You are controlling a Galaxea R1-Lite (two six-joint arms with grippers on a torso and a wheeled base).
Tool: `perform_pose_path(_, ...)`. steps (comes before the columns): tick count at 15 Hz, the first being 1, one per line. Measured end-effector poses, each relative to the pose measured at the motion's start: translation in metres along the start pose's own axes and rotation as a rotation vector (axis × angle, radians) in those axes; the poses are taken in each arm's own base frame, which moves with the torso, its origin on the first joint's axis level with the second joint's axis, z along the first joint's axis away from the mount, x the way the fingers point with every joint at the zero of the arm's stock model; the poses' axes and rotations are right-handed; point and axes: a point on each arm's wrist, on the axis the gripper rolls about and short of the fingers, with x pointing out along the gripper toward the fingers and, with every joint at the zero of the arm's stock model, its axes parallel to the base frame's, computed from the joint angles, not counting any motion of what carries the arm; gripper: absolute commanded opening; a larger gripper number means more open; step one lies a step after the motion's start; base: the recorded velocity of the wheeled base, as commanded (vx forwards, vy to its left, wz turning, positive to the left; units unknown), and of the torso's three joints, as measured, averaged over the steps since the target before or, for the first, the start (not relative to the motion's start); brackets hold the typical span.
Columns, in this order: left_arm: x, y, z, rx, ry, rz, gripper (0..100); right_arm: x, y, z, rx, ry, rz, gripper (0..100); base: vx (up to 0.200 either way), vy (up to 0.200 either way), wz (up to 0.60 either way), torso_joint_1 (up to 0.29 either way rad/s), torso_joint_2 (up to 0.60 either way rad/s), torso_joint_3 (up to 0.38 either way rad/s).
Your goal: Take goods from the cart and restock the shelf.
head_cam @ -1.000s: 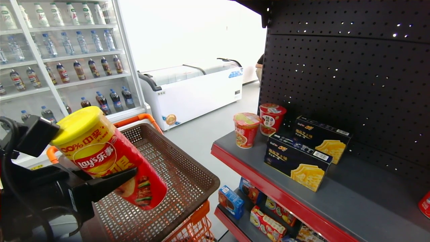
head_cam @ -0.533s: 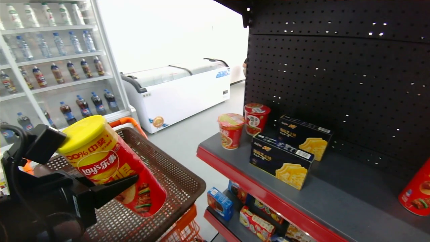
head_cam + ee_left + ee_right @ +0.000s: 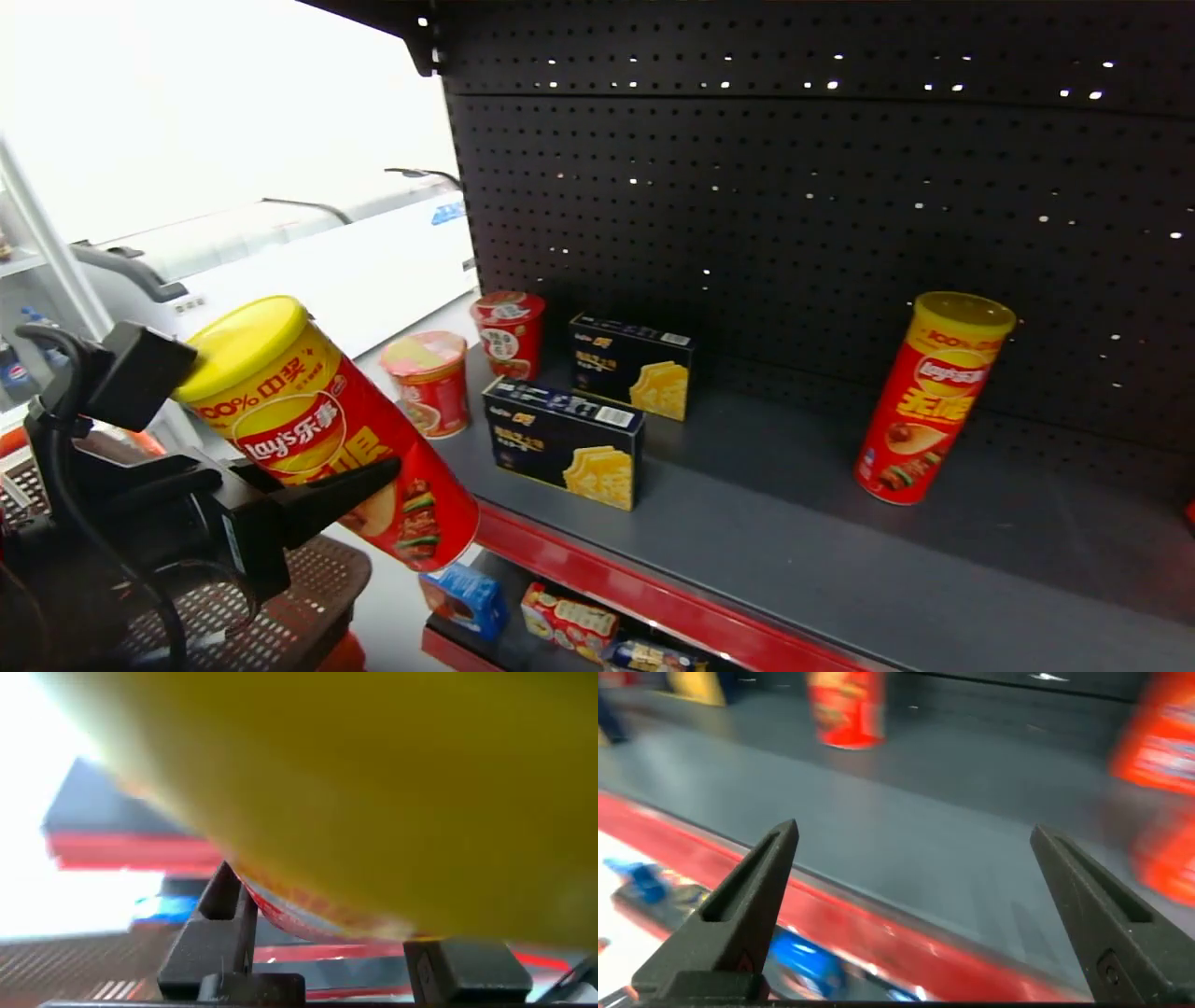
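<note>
Carrying step, I judge: left claw (image 3: 322,471) grips a tilted can (image 3: 308,411) short of the shelf (image 3: 766,523); right claw (image 3: 915,835) gapes empty. Next: swing over, right it, set down.

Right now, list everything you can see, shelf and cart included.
held chip can: one, red, yellow lid, tilted, off shelf's left end
standing chip can: one, same colours, upright on shelf
noodle cups: two, red, shelf's left end
boxes: two, dark with yellow, beside the cups
shelf: one, grey deck, red edge
lower packs: several, blue, red, tier below
cart basket: one, brown, lower left
freezer: one, white, behind
left gripper: jaws shut on held chip can
right gripper: jaws open, above shelf
</note>
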Motion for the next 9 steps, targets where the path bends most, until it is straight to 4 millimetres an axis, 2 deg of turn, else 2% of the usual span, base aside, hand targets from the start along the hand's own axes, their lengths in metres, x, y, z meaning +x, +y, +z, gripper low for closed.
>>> perform_pose_path(3,0.001,0.0,-0.002,-0.005,0.015,-0.007,0,0.0,0.0,0.0,0.001,0.0,0.0,100,0.0,0.0,0.0,0.0,0.0,0.0)
perform_pose_path(6,-0.006,-0.003,0.004,0.008,-0.021,-0.026,0,0.0,0.0,0.0,0.0,0.0,-0.001,100,0.0,0.0,0.0,0.0,0.0,0.0)
perform_pose_path(9,-0.015,-0.017,0.002,0.033,-0.033,-0.122,0,0.0,0.0,0.0,0.0,0.0,0.0,100,0.0,0.0,0.0,0.0,0.0,0.0)
